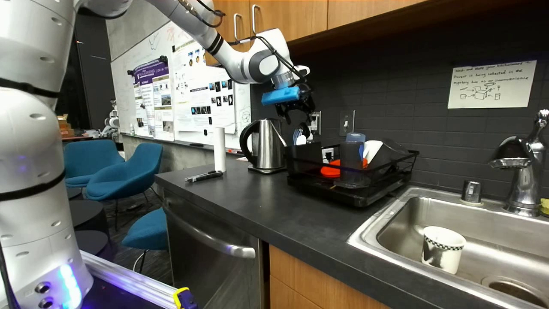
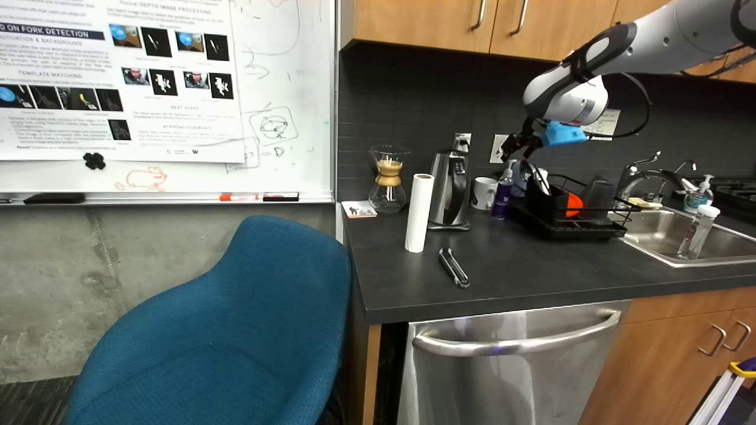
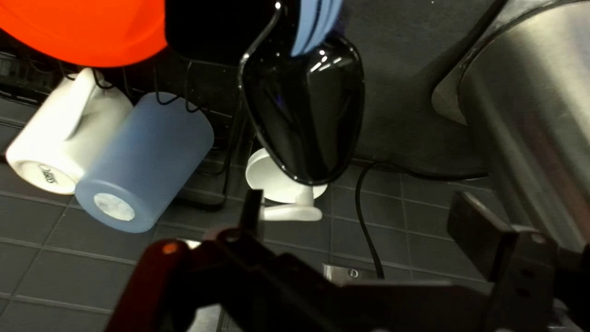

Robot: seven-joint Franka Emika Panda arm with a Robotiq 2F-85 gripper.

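The robot's gripper (image 3: 359, 210) hung over the end of the dish rack (image 1: 362, 201) nearest the kettle (image 1: 269, 146). Its two fingers (image 3: 474, 228) were spread wide, with nothing held between them. The closest thing was a big black spoon (image 3: 306, 120). It stuck up from a black holder (image 1: 304, 155) at that same end of the dish rack, with the tips of a blue fork (image 3: 318, 23) right by it. The fingers seemed near the spoon, but I could not tell for sure if they touched it.

Farther along in the dish rack sat an orange dish (image 3: 87, 32), a white cup (image 3: 64, 138) and a blue cup (image 3: 145, 161). On the kettle side of the dish rack, a white mug (image 2: 484, 193) and a purple bottle (image 2: 502, 198) stood on the counter (image 2: 502, 265).

I think the step in hand was lining up the spread fingers with the spoon, or else leaving it in the dish rack; I could not tell which. In the wrist view, the spoon looked closer to one finger than to the other. So a grip on it would have called for a little slide sideways, then a slow dip toward the dish rack, and great care not to bump the fork.
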